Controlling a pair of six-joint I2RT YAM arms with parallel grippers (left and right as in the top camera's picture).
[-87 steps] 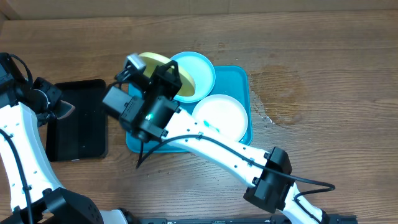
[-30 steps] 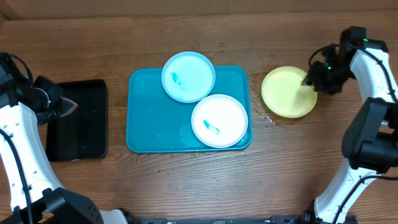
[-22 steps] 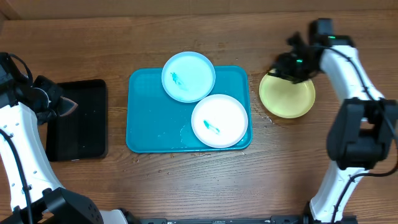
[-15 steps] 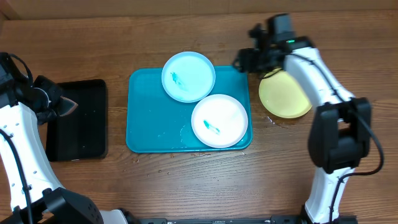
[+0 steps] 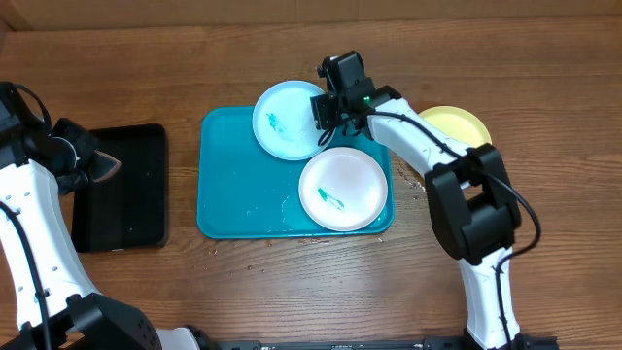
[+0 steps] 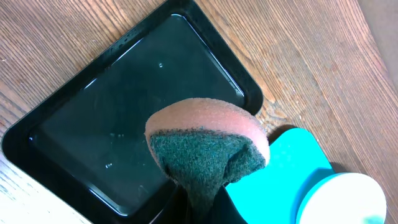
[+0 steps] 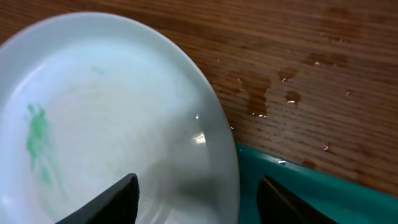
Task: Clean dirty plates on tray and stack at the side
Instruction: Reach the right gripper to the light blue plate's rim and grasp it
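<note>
Wooden tabletop (image 5: 544, 243): right gripper (image 7: 198, 186), jaws spread astride light blue plate (image 5: 287, 122) at three o'clock, may tip it; left gripper (image 6: 194, 205) clenches sponge (image 6: 205, 146).

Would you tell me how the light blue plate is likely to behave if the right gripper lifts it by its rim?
Probably stiff and light: the light blue plate looks like thin moulded plastic. It seems wet and glossy, with droplets on the wood nearby, so the right gripper might slip on its rim. It overhangs the tray, so it may rock.
</note>
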